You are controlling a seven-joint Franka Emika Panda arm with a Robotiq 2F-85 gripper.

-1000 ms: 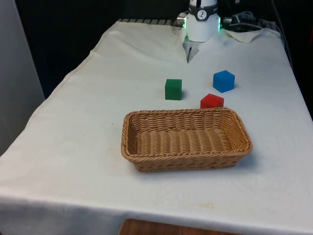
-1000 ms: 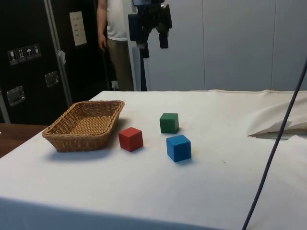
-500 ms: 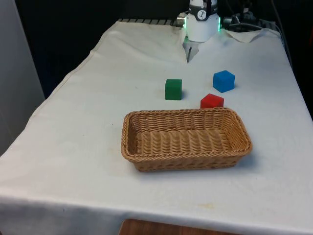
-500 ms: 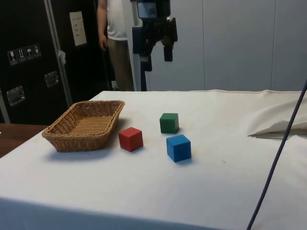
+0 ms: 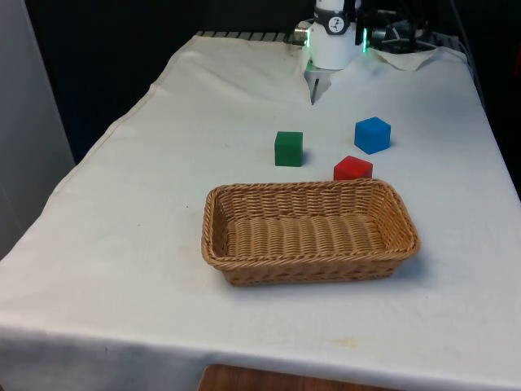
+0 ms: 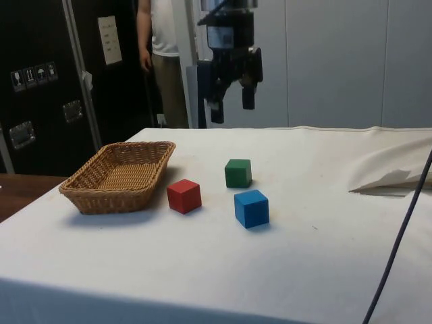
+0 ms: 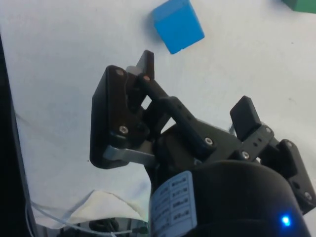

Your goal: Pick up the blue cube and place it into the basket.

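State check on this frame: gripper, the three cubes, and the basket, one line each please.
gripper: open, empty, up in the air above the table.
blue cube: on the cloth, not grasped.
red cube: on the cloth beside the basket, outside it.
green cube: on the cloth, untouched.
basket: upright, nothing in it.

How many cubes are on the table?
3. The green cube sits at the front view's left, the blue cube at its right, and the red cube is just clear of the basket. None seem hidden.
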